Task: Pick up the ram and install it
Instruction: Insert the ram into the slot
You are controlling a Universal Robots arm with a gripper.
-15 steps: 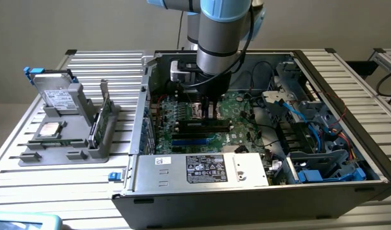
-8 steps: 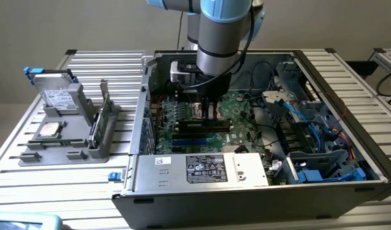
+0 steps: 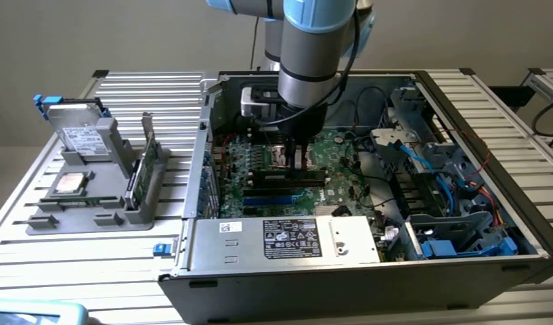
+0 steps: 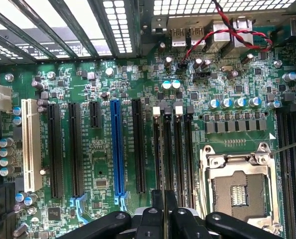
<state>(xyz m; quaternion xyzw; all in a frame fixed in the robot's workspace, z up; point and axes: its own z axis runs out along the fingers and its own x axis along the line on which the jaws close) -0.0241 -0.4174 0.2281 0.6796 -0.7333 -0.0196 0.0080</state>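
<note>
The ram (image 3: 78, 201) was upright between the fingers, away from the grey tray (image 3: 78, 221) on the desk (image 3: 78, 261), at the exterior view's left. The tray held the square processor chip (image 3: 72, 181) and the upright card (image 3: 146, 166). Each part had its own recess there, probably so that it could be found in a known place, with its long edges free to be gripped.

Well apart from the tray, inside the open computer case (image 3: 285, 288), the fingers (image 4: 157, 200) stood low over the motherboard (image 4: 103, 164). They were above the pair of black memory slots (image 4: 182, 149) beside the empty processor socket (image 4: 237, 191). The fingers were drawn almost together, with only a thin gap between them. I could make out the ram clamped there, a thin stick seen edge-on against the dark slot. The closing direction ran across the slots, as it would to hold a stick in line with them.

The arm (image 3: 313, 61) came straight down into the case from above, with the wrist vertical and the fingers pointing at the board, clear of the cables at the exterior view's right.
</note>
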